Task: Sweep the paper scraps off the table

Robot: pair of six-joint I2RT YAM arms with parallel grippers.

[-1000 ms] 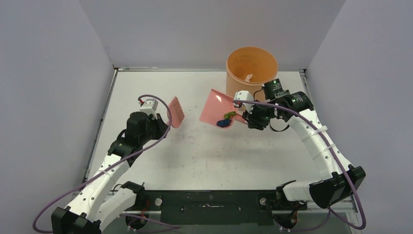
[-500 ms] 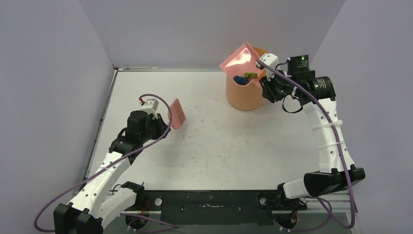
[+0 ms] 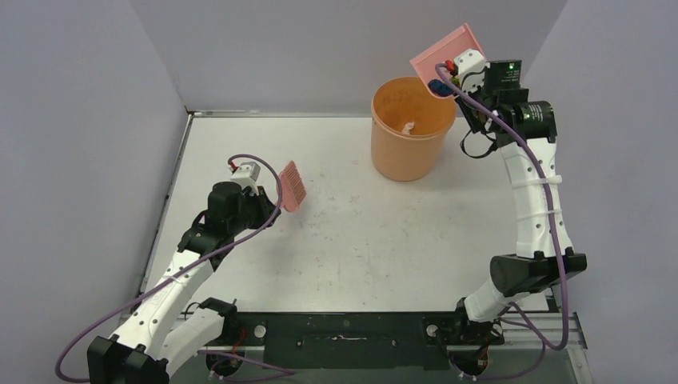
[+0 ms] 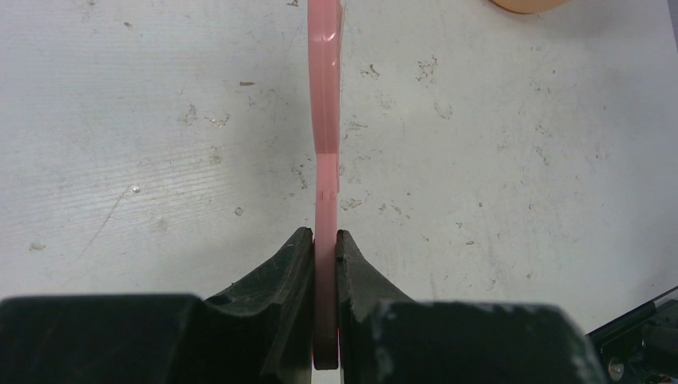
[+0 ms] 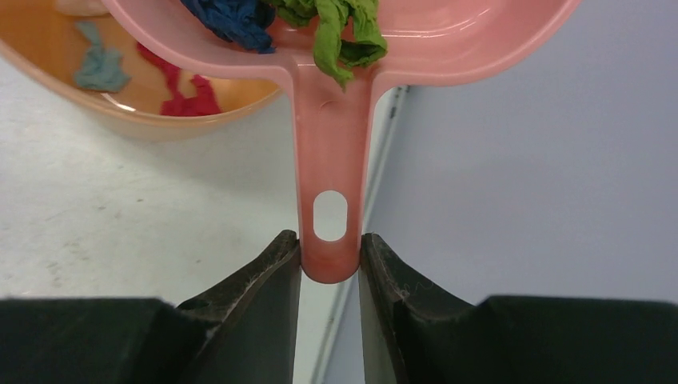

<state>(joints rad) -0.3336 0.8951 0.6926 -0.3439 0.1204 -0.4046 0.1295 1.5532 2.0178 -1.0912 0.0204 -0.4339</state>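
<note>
My right gripper point(image 5: 329, 254) is shut on the handle of the pink dustpan point(image 3: 444, 51), held high beside the orange bucket point(image 3: 412, 128), near its right rim. A dark blue scrap point(image 5: 232, 20) and a green scrap point(image 5: 342, 30) lie in the pan point(image 5: 416, 48) by the handle. Cyan point(image 5: 97, 68) and magenta point(image 5: 185, 94) scraps lie in the bucket, and a white one point(image 3: 407, 126) shows from above. My left gripper point(image 4: 325, 250) is shut on the pink brush point(image 3: 289, 185), held over the left of the white table point(image 3: 360, 240).
Grey walls close in the table on the left, back and right. The table's metal edge point(image 3: 172, 192) runs along the left side. Faint scuff marks point(image 4: 200, 120) dot the tabletop.
My right arm has lifted the dustpan with its scraps from the table's middle up past the bucket's rim, higher and to the right. The left arm and brush have barely moved.
</note>
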